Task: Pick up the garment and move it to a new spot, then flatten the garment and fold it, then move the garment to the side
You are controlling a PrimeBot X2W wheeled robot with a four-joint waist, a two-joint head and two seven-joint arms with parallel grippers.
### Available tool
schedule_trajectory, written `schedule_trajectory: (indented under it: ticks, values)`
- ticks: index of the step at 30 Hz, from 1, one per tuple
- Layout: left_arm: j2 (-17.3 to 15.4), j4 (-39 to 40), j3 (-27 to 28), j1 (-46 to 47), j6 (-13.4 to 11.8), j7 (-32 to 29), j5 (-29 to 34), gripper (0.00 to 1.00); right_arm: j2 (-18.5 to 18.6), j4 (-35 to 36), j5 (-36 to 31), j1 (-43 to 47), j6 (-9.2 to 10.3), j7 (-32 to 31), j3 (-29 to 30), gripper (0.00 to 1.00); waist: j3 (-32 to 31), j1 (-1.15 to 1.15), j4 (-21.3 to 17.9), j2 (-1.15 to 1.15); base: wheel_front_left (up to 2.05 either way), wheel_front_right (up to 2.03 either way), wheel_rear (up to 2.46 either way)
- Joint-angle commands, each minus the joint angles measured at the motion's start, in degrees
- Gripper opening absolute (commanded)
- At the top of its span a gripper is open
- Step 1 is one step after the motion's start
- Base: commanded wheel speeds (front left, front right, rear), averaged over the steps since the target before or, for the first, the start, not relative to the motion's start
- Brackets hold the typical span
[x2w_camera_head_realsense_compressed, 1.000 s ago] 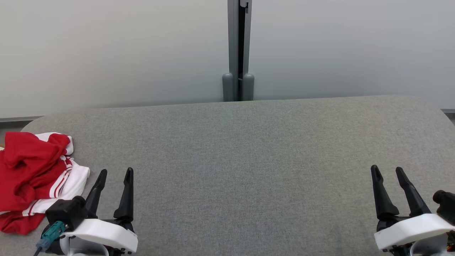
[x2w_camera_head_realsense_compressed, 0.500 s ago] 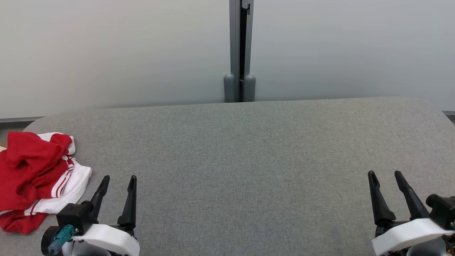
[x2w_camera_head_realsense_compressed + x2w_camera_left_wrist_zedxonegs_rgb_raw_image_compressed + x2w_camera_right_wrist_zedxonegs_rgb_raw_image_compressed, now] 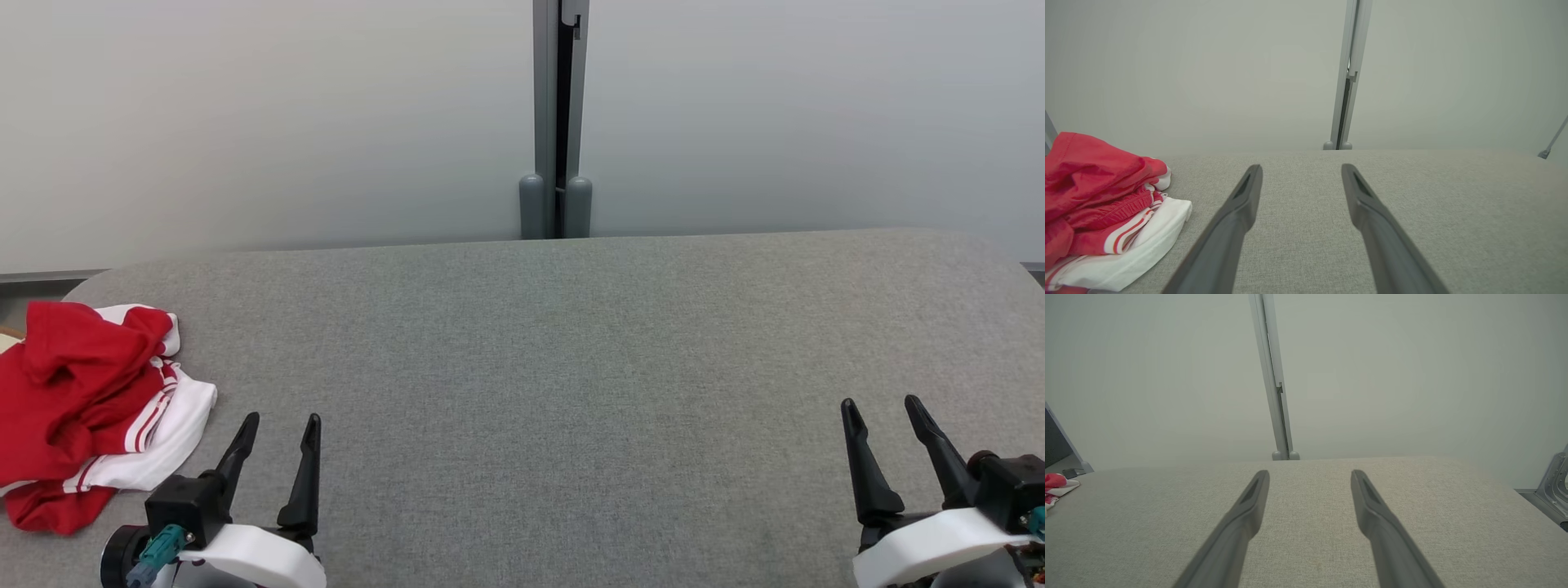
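The garment (image 3: 90, 408) is a crumpled red and white piece with red stripes, lying at the far left end of the grey fabric table (image 3: 555, 359). It also shows at the left of the left wrist view as the garment (image 3: 1098, 212) and as a small bit of garment (image 3: 1055, 484) at the left edge of the right wrist view. My left gripper (image 3: 282, 423) stands open just right of the garment, not touching it. Far off at the lower right my right gripper (image 3: 880, 405) is open too, with nothing between its fingers.
A pale wall with a grey vertical post (image 3: 557, 122) runs behind the table's far edge. The table's corners are rounded. A dark screen edge (image 3: 1057, 445) stands past the table's left end.
The whole head picture has shifted a little right and down, so the camera moved. Both grippers sit lower in view than before. The garment lies as it did.
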State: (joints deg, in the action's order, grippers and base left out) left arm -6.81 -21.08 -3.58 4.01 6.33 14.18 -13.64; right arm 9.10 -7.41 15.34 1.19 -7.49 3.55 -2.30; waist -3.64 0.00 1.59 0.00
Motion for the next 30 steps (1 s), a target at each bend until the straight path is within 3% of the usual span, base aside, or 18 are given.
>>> schedule_trajectory:
  ticks: [1,19,30]
  values:
    - [-0.3,-0.2,0.1,0.5,0.1,0.5,0.9,1.00,0.3,0.3,-1.1,0.5,0.00,0.5,0.1,1.00,-0.1,0.00,0.1,0.00,0.00,0.00,0.00]
    - [0.1,-0.8,0.7,1.4,0.1,1.0,1.5,1.00,0.3,0.9,-2.5,0.9,0.00,0.3,0.8,1.00,-0.4,0.00,2.2,0.00,0.00,0.00,0.00]
    - [-0.7,-0.8,1.8,2.5,0.0,1.0,0.8,1.00,0.0,4.0,-3.0,0.8,0.00,-0.4,-0.9,1.00,-0.3,0.00,13.0,0.00,0.00,0.00,0.00]
